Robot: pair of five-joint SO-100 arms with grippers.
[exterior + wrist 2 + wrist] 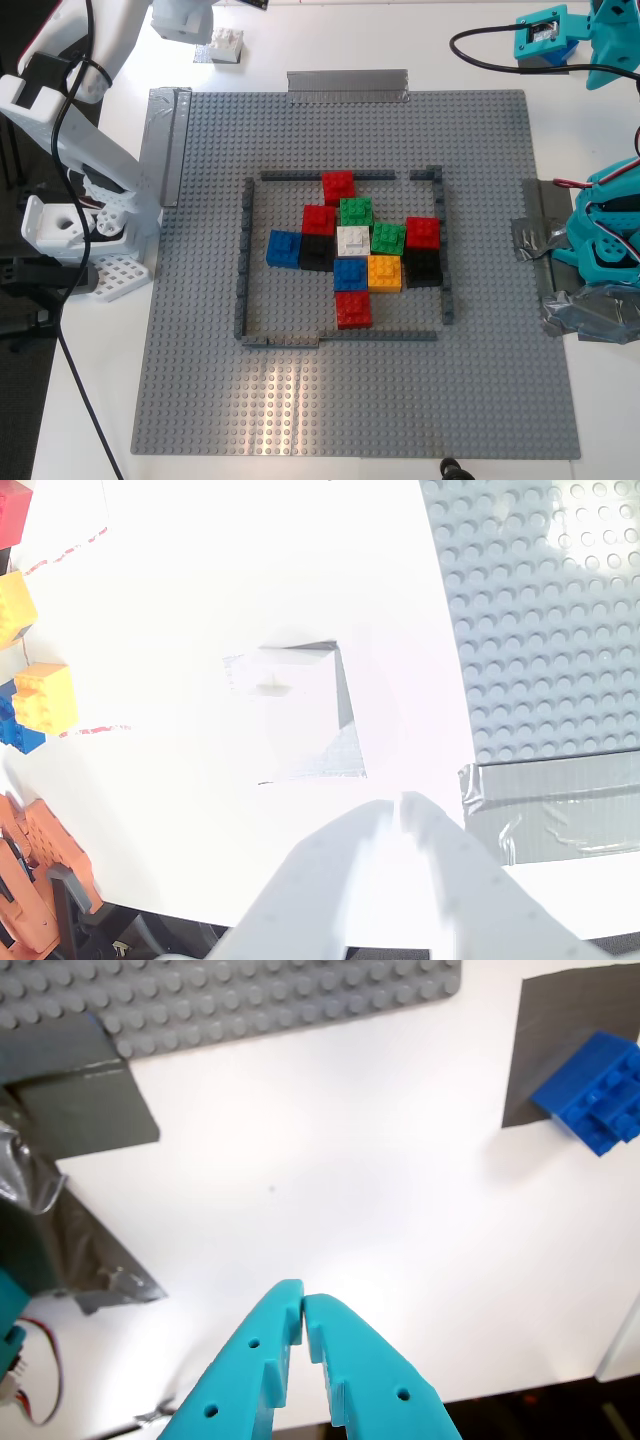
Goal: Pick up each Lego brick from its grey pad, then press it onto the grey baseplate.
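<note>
Closed and empty, my second claw point(400, 805) hangs over the white counter point(200, 600) near the top left corner of the exterior view, its white tips pressed together. Just ahead of it the white Lego brick point(290, 695) sits on its silvery grey pad point(320, 760), overexposed in the second wrist view but plain in the exterior view beside the baseplate's upper edge. Spare yellow bricks point(45, 695) lie off to one side of it.

Moving right across the exterior view, the grey baseplate point(200, 400) fills the middle, with a cluster of red, green, blue, black, white and orange bricks inside its dark-grey frame point(243, 260).

Further right, by the teal arm, my first claw point(302, 1310) is likewise shut on nothing, its teal tips meeting. The blue Lego brick point(592, 1090) lies tilted, half on the dark grey pad point(545, 1040), well ahead of that claw.

Both bricks should be light, rigid and smooth-sided, so likely to slip or twist. I would pinch each across two opposite flat walls, low and square, leaving the studs clear; the tilted blue one probably needs the wrist turned to match.
</note>
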